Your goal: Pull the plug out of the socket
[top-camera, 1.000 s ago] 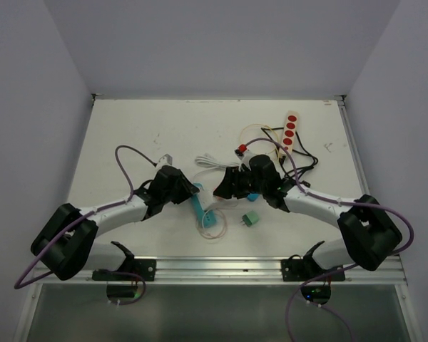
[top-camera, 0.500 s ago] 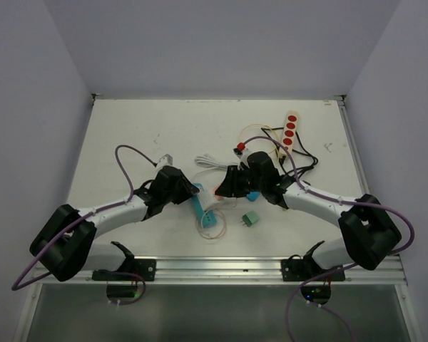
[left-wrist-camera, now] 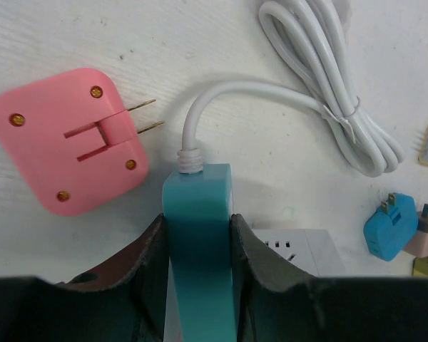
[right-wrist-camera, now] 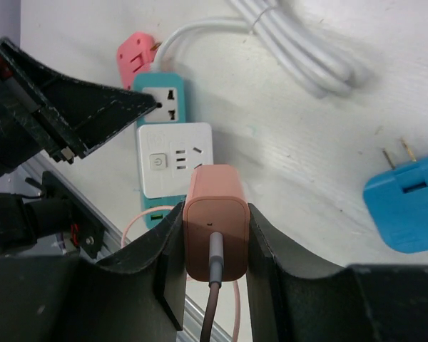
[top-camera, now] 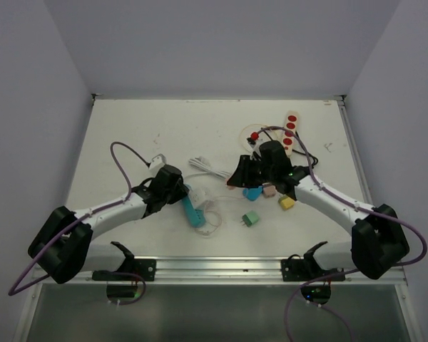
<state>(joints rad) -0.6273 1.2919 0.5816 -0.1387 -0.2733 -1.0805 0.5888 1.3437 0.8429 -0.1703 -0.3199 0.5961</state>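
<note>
Since a second ago, your right gripper has drawn back toward the rear right. With it goes the salmon plug, and the move uncovers a beige adapter and a yellow adapter. Your left gripper has dragged the teal power strip slightly left.

Around you lie a blue adapter just right of the plug and a green adapter nearer the bases. A pink adapter lies beside the strip's cord end, a coiled white cord lies behind it, and a red-buttoned strip sits at the rear right. A white socket block is plugged into the teal strip, just above and left of the plug in the right wrist view.

Your right fingers are clamped on both flanks of the plug, and its mauve cable runs back toward the wrist. Its prongs are hidden. From above, it sits apart from the strip. Your left fingers pinch the strip's sides near the cord end.
</note>
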